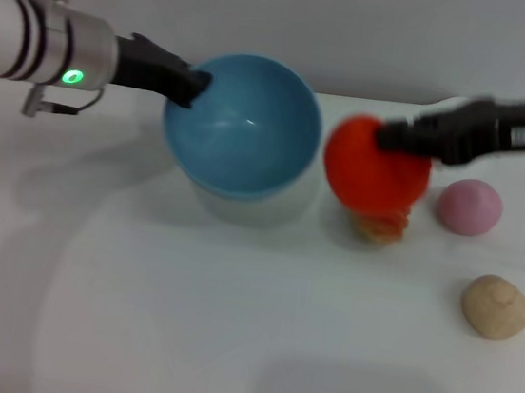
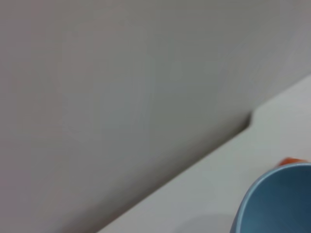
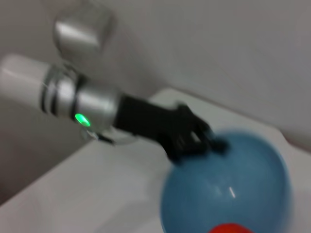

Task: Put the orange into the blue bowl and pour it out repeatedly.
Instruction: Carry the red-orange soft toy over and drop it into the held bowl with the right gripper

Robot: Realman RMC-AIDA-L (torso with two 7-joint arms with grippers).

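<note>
Nearest the robot, the white bench point(image 1: 227, 326) is lying bare across the front of the head view. A little farther, toward the right side, a beige ball point(image 1: 495, 306) is sitting alone, and beyond it a pink ball point(image 1: 469, 207) is resting close to the right arm.

Farther still, in the middle, the orange point(image 1: 376, 169) is hanging above the bench, with the right tool point(image 1: 392, 136) clamped on its upper far side; the dark fingers are pressing into the soft red-orange skin. Beneath the orange a small orange-and-cream roll point(image 1: 379, 227) is peeking out, mostly hidden, so whether the two are touching cannot be told. The orange is sitting just beside the blue bowl point(image 1: 243, 124), to the bowl's right, and outside it.

The blue bowl is being held tilted, its open mouth turning toward the robot, and it appears raised off the bench (a pale shadow is lying under it). The left tool point(image 1: 192, 87) is closed on the bowl's far left rim; in the right wrist view the same black tool point(image 3: 194, 138) is gripping the edge of the bowl point(image 3: 228, 189), with a sliver of the orange point(image 3: 231, 228) showing at the frame's edge. The left wrist view is catching only a curve of the bowl point(image 2: 277, 204) against the bench and the grey wall behind.
</note>
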